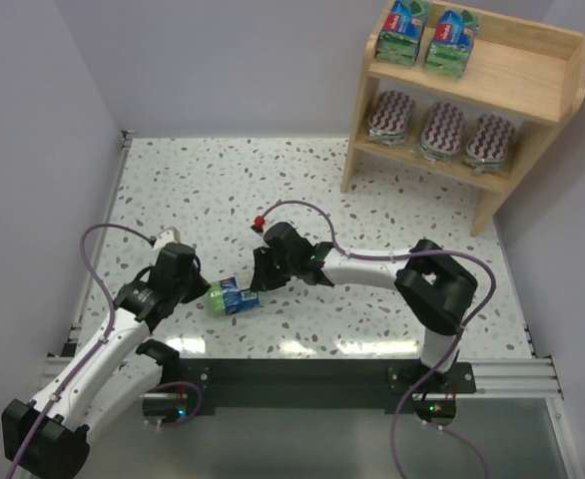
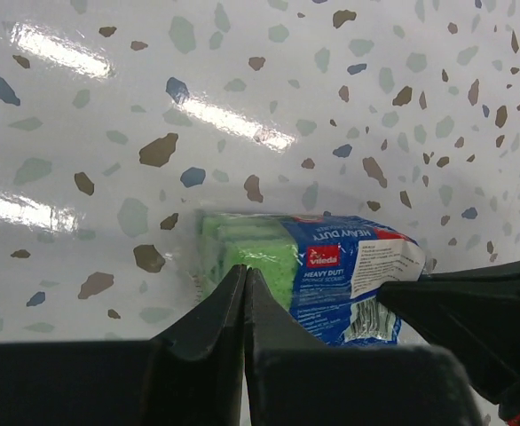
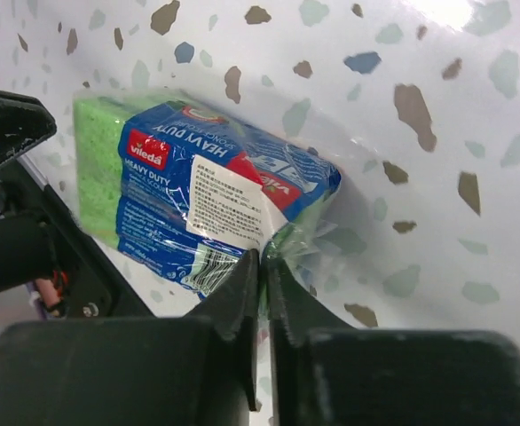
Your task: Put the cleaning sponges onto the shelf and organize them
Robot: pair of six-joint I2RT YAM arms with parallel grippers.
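The right gripper [image 3: 262,262] is clenched on the crimped film at the blue end of the Vileda heavy-duty sponge pack [image 3: 180,195], holding the wrapper's seam, not the body. The left gripper [image 2: 245,271] has its fingers pressed together at the pack's green end (whether they nip film too, I cannot tell). It is probably steadying the pack for a handover, since the shelf is on the right arm's side. The pack is close to the near edge of the counter [image 1: 273,190], left of middle. The wooden shelf [image 1: 532,75] stands in the far right corner, with two green packs [image 1: 404,30] on top and three striped oval packs [image 1: 441,128] below. One top-tier place looks open for this pack.
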